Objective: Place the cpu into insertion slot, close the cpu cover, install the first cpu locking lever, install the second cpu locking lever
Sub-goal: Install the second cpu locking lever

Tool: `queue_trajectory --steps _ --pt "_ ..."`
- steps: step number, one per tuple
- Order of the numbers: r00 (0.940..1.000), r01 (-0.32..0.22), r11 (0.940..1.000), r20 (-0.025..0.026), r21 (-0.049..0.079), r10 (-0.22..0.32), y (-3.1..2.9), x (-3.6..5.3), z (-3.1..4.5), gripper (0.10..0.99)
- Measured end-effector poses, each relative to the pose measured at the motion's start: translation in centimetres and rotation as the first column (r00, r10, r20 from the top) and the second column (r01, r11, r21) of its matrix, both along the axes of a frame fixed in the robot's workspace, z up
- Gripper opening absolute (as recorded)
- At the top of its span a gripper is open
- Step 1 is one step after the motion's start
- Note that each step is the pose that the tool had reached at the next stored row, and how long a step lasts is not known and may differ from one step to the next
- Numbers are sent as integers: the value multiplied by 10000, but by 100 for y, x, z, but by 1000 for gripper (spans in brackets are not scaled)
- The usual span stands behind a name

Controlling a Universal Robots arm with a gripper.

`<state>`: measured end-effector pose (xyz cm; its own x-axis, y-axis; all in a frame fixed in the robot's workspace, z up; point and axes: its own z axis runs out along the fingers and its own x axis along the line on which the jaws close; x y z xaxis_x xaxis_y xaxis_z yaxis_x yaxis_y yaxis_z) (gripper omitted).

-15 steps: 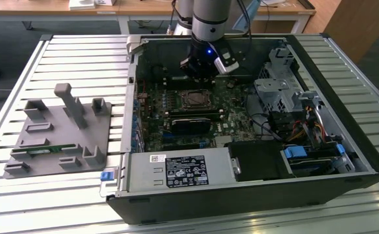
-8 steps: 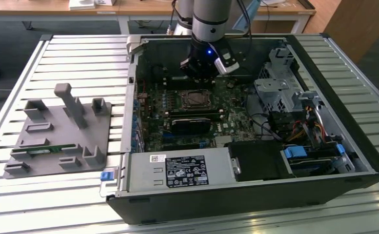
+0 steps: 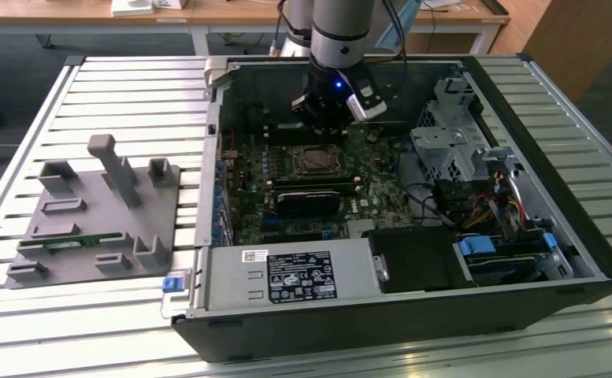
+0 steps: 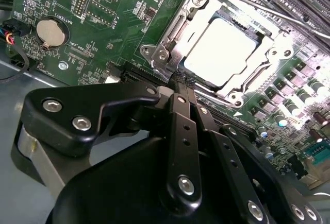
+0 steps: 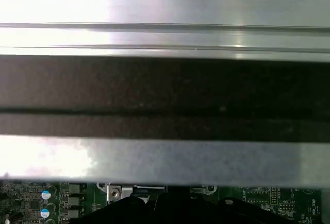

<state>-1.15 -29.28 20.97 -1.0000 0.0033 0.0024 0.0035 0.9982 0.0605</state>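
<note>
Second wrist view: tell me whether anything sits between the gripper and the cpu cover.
Nothing visible does. The gripper has its fingertips right at the edge of the cpu cover, which lies closed over the cpu in the insertion slot. Bare green board lies alongside.

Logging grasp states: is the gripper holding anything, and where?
Nothing is held: the gripper is shut and empty beside the insertion slot, where the cpu sits under the cpu cover.

Bright daylight; glare on cpu [image 4: 223,50] lid & slatted table [image 3: 127,94]; case interior dim.
</note>
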Motion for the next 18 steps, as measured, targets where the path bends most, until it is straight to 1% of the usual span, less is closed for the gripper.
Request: queue_trajectory --steps 4,12,14,16,18 --pt "10000 0 10000 0 0 0 -15 1 0 106" --pt "10000 0 10000 0 -1 0 -78 1 -1 106" --pt "10000 0 10000 0 0 0 -86 1 -1 106" --pt "10000 1 10000 0 -1 -1 -88 0 17 106" --pt "10000 0 10000 1 0 0 -88 1 71 106"
